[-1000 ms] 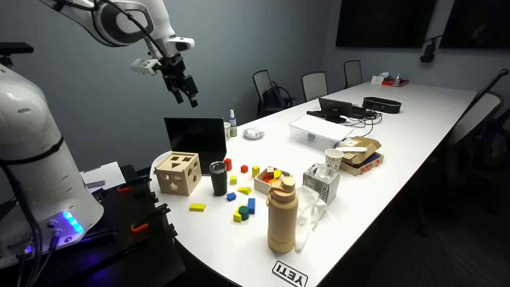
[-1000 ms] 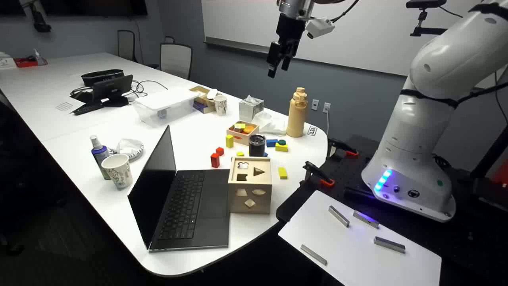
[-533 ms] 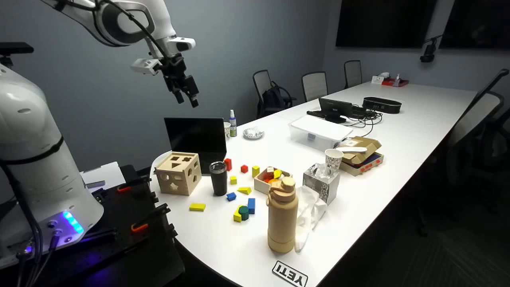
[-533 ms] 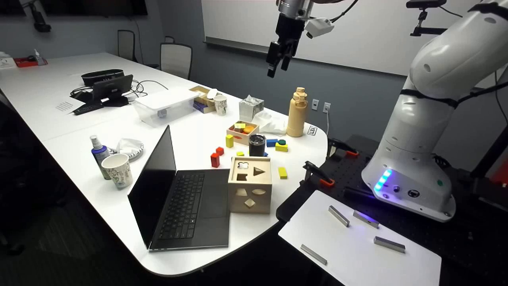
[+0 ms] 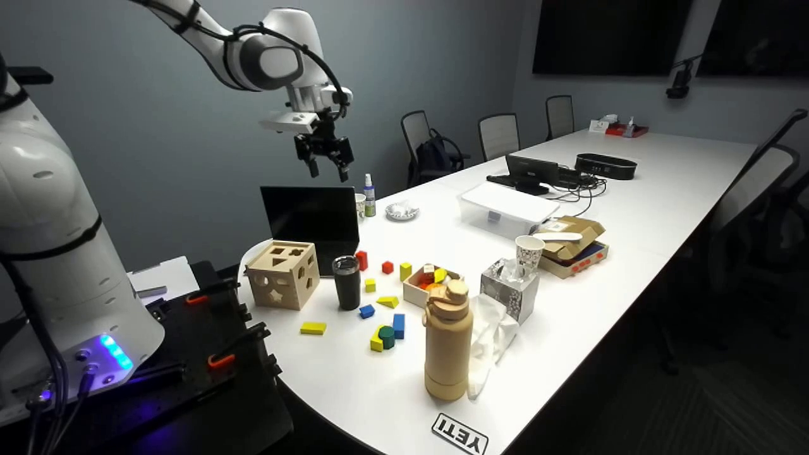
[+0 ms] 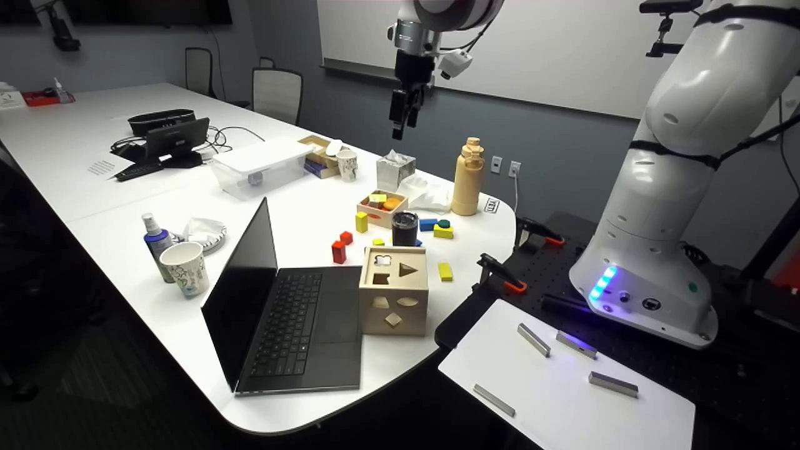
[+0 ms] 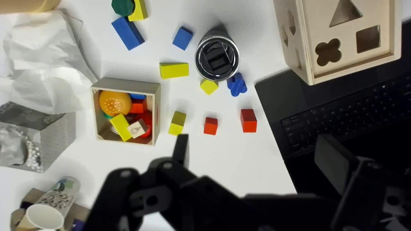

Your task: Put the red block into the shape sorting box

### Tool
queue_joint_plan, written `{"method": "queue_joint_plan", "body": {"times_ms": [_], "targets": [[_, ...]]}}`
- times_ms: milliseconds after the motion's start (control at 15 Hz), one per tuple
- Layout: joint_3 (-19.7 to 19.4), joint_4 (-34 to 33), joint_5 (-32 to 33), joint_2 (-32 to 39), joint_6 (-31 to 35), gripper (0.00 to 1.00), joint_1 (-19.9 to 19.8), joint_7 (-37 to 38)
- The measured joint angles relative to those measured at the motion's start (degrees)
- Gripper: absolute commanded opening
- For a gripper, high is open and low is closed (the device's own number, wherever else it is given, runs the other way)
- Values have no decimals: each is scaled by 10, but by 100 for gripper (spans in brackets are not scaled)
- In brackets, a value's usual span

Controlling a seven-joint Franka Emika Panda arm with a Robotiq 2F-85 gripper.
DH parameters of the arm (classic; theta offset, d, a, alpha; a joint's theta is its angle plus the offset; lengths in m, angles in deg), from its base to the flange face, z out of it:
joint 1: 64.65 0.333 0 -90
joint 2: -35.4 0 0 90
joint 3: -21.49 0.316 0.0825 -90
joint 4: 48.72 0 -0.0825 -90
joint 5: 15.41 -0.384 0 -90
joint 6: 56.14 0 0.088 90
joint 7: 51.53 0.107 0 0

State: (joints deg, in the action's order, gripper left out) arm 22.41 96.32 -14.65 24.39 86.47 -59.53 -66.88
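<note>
Two red blocks stand apart on the white table: a taller red block beside the laptop, and a smaller red block. The shape sorting box is a light wooden cube beside the laptop, with a triangle, a square and a clover hole in its top. My gripper is open and empty, high above the table. In the wrist view both red blocks lie ahead of the gap between the fingers.
An open laptop borders the taller red block. A black tumbler stands between the box and loose yellow and blue blocks. A small wooden tray holds toys. A tan bottle stands farther off.
The arm has moved out over the table and the gripper is a little lower, shifted right in one view and left in another. The fingers stay open. The blocks and box have not moved.
</note>
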Motion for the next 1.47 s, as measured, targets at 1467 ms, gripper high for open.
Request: {"method": "queue_joint_plan", "body": {"times_ms": [1467], "targets": [[52, -513, 25, 656, 12, 100, 31, 22]]}}
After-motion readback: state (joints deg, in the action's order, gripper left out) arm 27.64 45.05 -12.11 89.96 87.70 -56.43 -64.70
